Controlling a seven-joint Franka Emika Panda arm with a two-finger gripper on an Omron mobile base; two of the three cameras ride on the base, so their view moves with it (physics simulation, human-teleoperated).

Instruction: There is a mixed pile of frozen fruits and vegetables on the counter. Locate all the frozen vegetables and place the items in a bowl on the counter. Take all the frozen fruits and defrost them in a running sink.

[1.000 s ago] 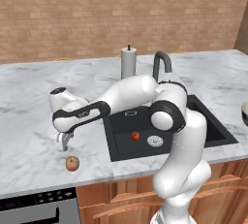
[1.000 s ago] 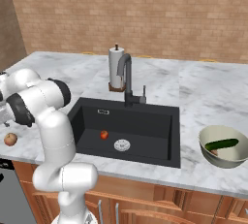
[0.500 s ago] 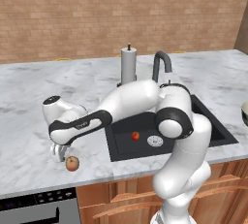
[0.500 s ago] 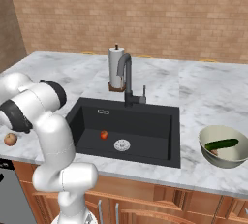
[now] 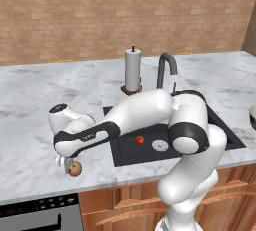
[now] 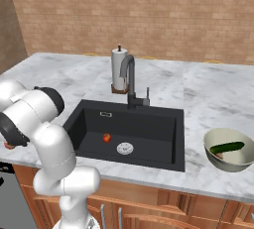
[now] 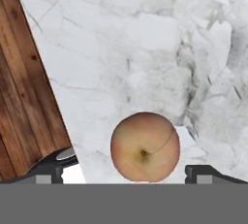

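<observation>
Straddling the peach [image 7: 145, 147], the gripper [image 7: 131, 169] stood fully open, its fingertips [image 7: 53, 165] on either side of the fruit and gripping nothing. The round peach, with no long axis, showed its stem dimple to the hand camera and lay on the counter [image 5: 30, 125] near the front edge, left of the sink [image 5: 125, 150]. A red fruit [image 5: 140, 139] lay in the sink. A cucumber [image 6: 226, 147] lay lengthwise across the bowl [image 6: 211, 146].

I get even, bright rendered light from above, no glare, only soft shadows under the arm [image 5: 150, 112] and inside the sink [image 6: 149, 124]. Base views are a bit soft and low-res but undistorted at the edges. Hand view is sharp enough, with marble veining on the counter [image 7: 145, 48] slightly smeared.
</observation>
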